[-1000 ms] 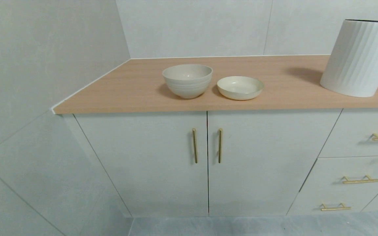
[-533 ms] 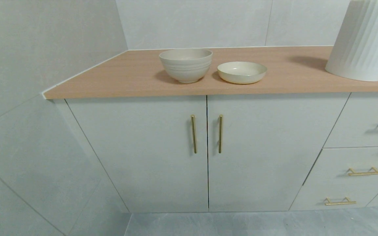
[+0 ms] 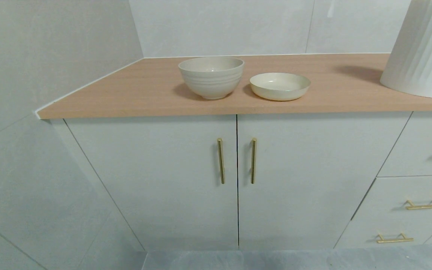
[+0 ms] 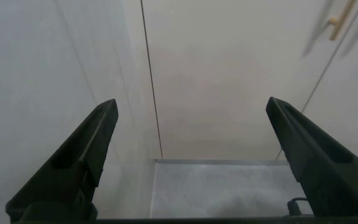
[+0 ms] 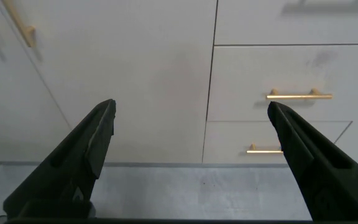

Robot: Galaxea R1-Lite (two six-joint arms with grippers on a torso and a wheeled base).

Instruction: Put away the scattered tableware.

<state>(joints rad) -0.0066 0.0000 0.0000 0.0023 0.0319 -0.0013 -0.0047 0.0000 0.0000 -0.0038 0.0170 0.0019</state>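
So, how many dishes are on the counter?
2. A deep bowl stands near the front edge of the counter; a shallow dish sits right of it, not touching. The white container might hide others.

- Views the cabinet (image 3: 156,180) from nearer than a second ago: a shift of the whole picture, camera motion only.
- Frames the bowl (image 3: 211,77) and the shallow dish (image 3: 279,86) larger, near 12 o'clock.
- Crops the rim of the ribbed white container (image 3: 422,52) at 2 o'clock.
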